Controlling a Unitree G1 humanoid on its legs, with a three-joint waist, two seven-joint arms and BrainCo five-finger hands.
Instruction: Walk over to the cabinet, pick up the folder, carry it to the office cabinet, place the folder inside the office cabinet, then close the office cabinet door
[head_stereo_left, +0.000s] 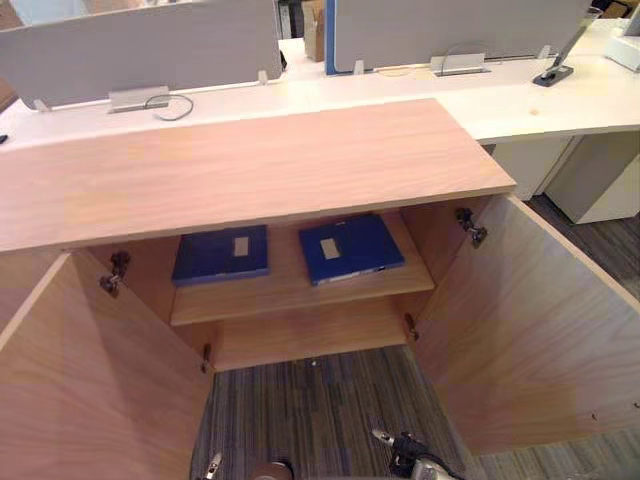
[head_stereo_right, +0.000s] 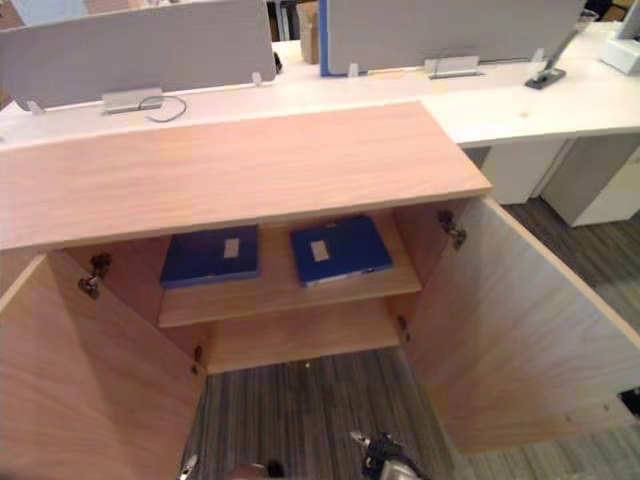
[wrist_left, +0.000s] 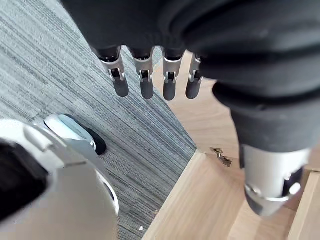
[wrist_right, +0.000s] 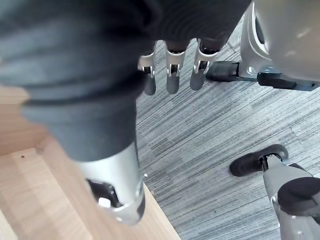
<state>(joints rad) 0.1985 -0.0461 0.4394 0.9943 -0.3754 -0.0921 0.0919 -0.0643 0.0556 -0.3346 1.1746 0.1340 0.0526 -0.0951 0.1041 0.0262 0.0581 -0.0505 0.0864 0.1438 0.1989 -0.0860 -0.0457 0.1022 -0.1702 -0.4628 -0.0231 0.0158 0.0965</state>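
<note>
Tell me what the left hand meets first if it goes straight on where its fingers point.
Probably the carpet: the left hand points straight at it, close beside the cabinet. Depth is unclear, so it could brush the wood first.

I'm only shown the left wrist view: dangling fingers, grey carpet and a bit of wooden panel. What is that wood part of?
Observer: A wooden cabinet right in front of the robot. Its left door and right door are both swung wide open.
Operator: Is there anything inside?
Observer: Two blue folders lie flat side by side on the shelf, the left folder and the right folder.
Operator: Is the other hand holding one?
Observer: No. The right hand hangs over the carpet with straight fingers and holds nothing.
</note>
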